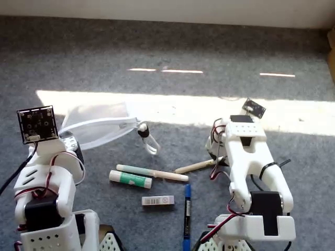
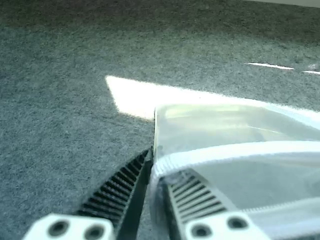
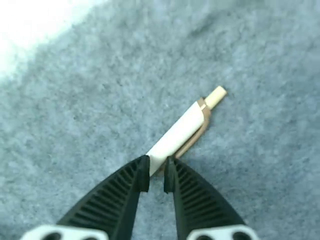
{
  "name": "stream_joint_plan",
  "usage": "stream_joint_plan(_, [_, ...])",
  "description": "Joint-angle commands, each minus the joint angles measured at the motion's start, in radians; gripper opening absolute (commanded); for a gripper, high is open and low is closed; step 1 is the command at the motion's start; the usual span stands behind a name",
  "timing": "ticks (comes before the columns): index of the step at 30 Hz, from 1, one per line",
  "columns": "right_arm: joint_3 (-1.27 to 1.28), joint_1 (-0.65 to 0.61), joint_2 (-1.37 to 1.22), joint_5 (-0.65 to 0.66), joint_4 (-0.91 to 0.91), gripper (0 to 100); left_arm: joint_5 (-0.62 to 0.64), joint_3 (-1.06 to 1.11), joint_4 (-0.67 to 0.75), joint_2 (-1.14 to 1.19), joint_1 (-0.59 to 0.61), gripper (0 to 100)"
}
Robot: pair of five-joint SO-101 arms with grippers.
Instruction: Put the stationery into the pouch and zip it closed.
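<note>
A translucent pouch (image 1: 99, 126) with a white zipper lies at the left, its mouth toward the stationery; its pull ring (image 1: 149, 140) trails to the right. My left gripper (image 2: 152, 162) is shut on the pouch's (image 2: 235, 150) zipper edge at its left corner. A beige pen (image 1: 194, 167) lies slanted mid-table, and my right gripper (image 3: 156, 170) is shut on one end of this pen (image 3: 182, 131), low on the carpet. A cream pen (image 1: 152, 173), a green-and-white glue stick (image 1: 131, 179), a white eraser (image 1: 158, 200) and a blue pen (image 1: 187, 209) lie between the arms.
Grey carpet covers the table, crossed by a bright band of sunlight (image 1: 183, 110) behind the pouch. The left arm's base (image 1: 47, 209) and the right arm's base (image 1: 256, 214) stand at the near edge. Open carpet stretches behind the pouch.
</note>
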State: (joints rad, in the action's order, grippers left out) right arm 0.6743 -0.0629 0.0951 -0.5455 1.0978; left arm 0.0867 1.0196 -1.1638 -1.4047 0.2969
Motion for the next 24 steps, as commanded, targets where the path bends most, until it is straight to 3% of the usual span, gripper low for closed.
stream_joint_plan(1, [-0.041, 0.004, 0.015, 0.015, -0.002, 4.9, 0.008, 0.004, 0.021, 0.008, 0.013, 1])
stream_joint_plan(9, [-0.042, -0.016, 0.007, 0.008, 0.008, 5.2, 0.008, 0.004, 0.021, 0.008, 0.013, 1])
stream_joint_plan(15, [-0.042, -0.018, 0.005, -0.029, 0.010, 17.7, 0.008, 0.004, 0.021, 0.008, 0.013, 1])
stream_joint_plan(24, [-0.039, -0.045, 0.001, -0.034, 0.008, 17.6, 0.008, 0.004, 0.018, 0.008, 0.013, 1])
